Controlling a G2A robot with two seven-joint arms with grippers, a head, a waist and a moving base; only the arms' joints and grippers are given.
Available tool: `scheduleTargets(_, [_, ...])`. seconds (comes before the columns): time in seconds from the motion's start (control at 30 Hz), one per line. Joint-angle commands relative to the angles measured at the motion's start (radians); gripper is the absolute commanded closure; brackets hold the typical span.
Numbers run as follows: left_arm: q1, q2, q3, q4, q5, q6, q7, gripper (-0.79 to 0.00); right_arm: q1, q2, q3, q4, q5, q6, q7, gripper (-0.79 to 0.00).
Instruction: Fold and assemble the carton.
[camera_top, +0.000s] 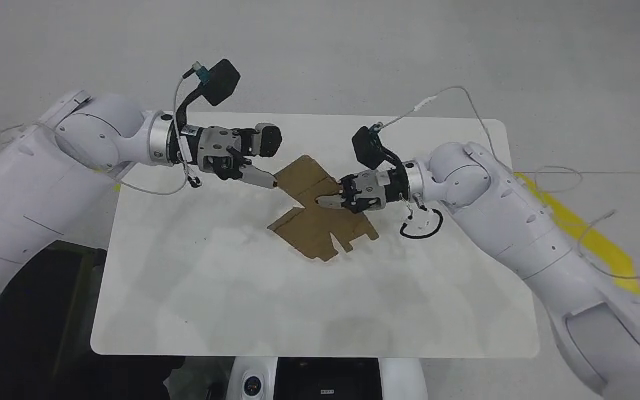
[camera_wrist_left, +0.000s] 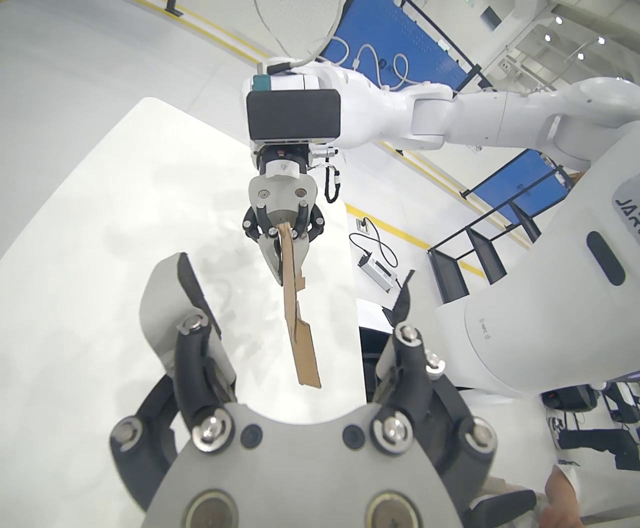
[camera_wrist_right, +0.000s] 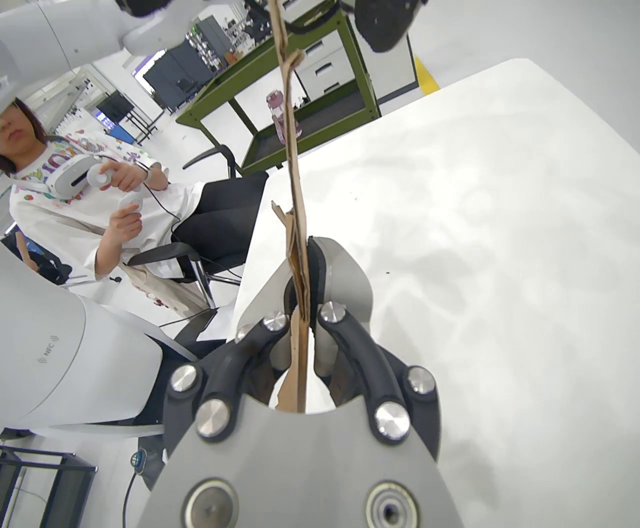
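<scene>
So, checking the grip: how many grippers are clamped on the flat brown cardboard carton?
1. The right gripper is shut on the flat brown cardboard carton; the left gripper is open beside it.

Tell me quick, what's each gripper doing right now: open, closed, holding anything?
Left gripper: open, fingers spread, holding nothing.
Right gripper: closed on the carton, which it grips by one edge.

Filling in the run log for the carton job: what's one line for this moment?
carton: flat, not assembled | right end effector: shut on carton | left end effector: open, beside carton
</scene>
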Motion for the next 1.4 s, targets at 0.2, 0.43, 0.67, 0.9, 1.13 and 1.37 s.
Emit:
scheduleTargets(0.2, [0.077, 0.001, -0.033, 0.061, -0.001, -0.011, 0.051, -0.785, -0.04, -0.002, 0.075, 0.053, 0.029, 0.0, -0.136, 0.0])
scheduleTargets(0.43, [0.148, 0.007, -0.06, 0.059, 0.022, 0.002, 0.085, -0.785, -0.086, -0.015, 0.122, 0.089, 0.045, 0.0, -0.273, 0.0])
scheduleTargets(0.67, [0.199, 0.004, -0.087, 0.018, 0.111, 0.024, 0.118, -0.785, -0.11, -0.047, 0.117, 0.101, 0.097, 0.0, -0.347, 0.0])
scheduleTargets(0.9, [0.237, -0.002, -0.113, -0.007, 0.137, 0.047, 0.135, -0.785, -0.104, -0.082, 0.1, 0.119, 0.141, 0.0, -0.339, 0.0])
scheduleTargets(1.13, [0.265, -0.008, -0.136, -0.027, 0.155, 0.066, 0.124, -0.702, -0.104, -0.11, 0.104, 0.133, 0.148, 0.0, -0.336, 0.0])
scheduleTargets(1.37, [0.286, -0.014, -0.156, -0.031, 0.133, 0.095, 0.088, 0.0, -0.121, -0.123, 0.133, 0.134, 0.134, 0.0, -0.335, 0.0])
